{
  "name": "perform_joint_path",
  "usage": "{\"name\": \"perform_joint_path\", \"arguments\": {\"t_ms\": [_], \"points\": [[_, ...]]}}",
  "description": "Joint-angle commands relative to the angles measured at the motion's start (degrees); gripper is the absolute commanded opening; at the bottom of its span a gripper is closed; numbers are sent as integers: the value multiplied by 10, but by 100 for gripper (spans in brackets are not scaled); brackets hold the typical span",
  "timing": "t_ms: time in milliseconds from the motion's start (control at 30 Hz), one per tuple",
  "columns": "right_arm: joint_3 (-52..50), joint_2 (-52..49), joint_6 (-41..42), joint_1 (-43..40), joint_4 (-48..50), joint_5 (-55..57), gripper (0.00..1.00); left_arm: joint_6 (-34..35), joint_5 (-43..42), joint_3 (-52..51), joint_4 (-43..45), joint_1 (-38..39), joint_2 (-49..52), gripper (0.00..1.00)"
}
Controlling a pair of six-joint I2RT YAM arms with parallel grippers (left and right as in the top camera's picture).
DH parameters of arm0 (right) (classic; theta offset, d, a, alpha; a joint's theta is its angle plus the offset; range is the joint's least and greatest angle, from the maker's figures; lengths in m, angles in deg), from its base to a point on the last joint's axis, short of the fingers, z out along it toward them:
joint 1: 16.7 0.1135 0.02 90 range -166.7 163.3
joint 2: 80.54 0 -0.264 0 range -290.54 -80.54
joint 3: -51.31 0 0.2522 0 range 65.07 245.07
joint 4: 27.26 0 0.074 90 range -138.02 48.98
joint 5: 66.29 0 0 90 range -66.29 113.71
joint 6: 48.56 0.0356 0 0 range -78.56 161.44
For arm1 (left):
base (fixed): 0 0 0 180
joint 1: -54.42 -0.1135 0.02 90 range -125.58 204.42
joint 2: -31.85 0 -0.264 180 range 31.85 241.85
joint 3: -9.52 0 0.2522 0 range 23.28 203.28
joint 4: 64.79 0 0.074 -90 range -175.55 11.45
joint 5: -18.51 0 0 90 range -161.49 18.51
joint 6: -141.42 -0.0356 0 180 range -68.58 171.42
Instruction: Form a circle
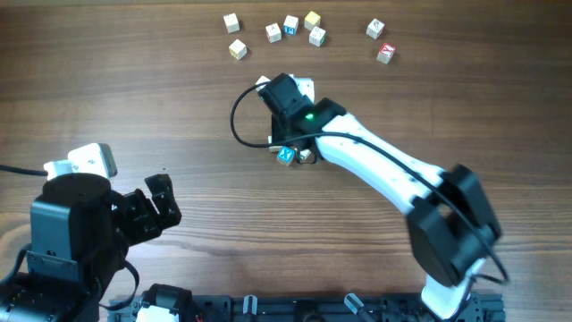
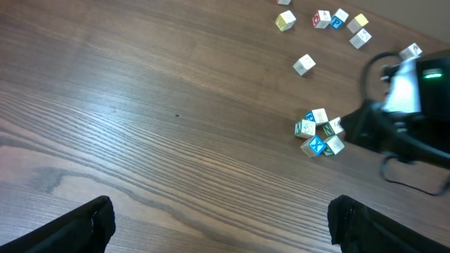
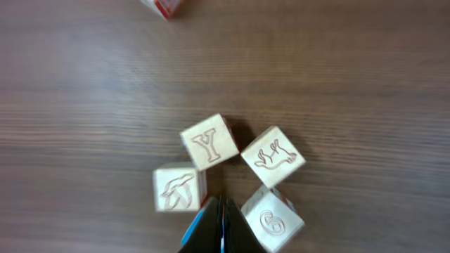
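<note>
Right gripper, pinched together, sits at the circle in the middle of the bench. Left gripper is wide apart. Pushing too hard could break the circle apart.

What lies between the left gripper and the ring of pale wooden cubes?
Only bare brown wooden tabletop, in the left wrist view, separates left gripper from pale wooden cube ring.

Engraved "Y", top face of upper-centre cube, right wrist view; engraved "6" or "G", lower-right cube; marks on scattered cubes, overhead, too small to read
</note>
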Motion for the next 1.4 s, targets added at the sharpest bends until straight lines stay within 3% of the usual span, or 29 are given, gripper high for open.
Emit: {"name": "perform_joint_path", "arguments": {"t_ms": [0, 100, 167, 200, 233, 533, 667, 833, 1033, 1100, 1167, 1367], "points": [[-5, 106, -5, -1, -31, 31, 5, 3, 7, 0, 1, -4, -1, 100], [-5, 187, -5, -1, -72, 31, 4, 3, 7, 0, 1, -4, -1, 100], [-5, 249, -5, -1, -103, 30, 22, 3, 7, 0, 1, -4, -1, 100], [-5, 284, -5, -1, -119, 31, 54, 3, 7, 0, 1, -4, -1, 100], [-5, 310, -5, -1, -132, 31, 100, 3, 7, 0, 1, -4, -1, 100], [-5, 574, -4, -1, -288, 39, 100, 3, 7, 0, 1, -4, -1, 100], [-5, 635, -6, -1, -358, 45, 100, 3, 7, 0, 1, -4, -1, 100], [-5, 665, -9, -1, -430, 150, 100, 3, 7, 0, 1, -4, -1, 100], [-7, 692, -97, -35, -361, 143, 100, 3, 7, 0, 1, -4, -1, 100], [-25, 716, -177, -76, -308, 99, 100, 3, 7, 0, 1, -4, -1, 100], [-75, 764, -245, -148, -234, 16, 100, 3, 7, 0, 1, -4, -1, 100], [-273, 958, -252, -291, -41, -85, 100, 3, 7, 0, 1, -4, -1, 100]]}}
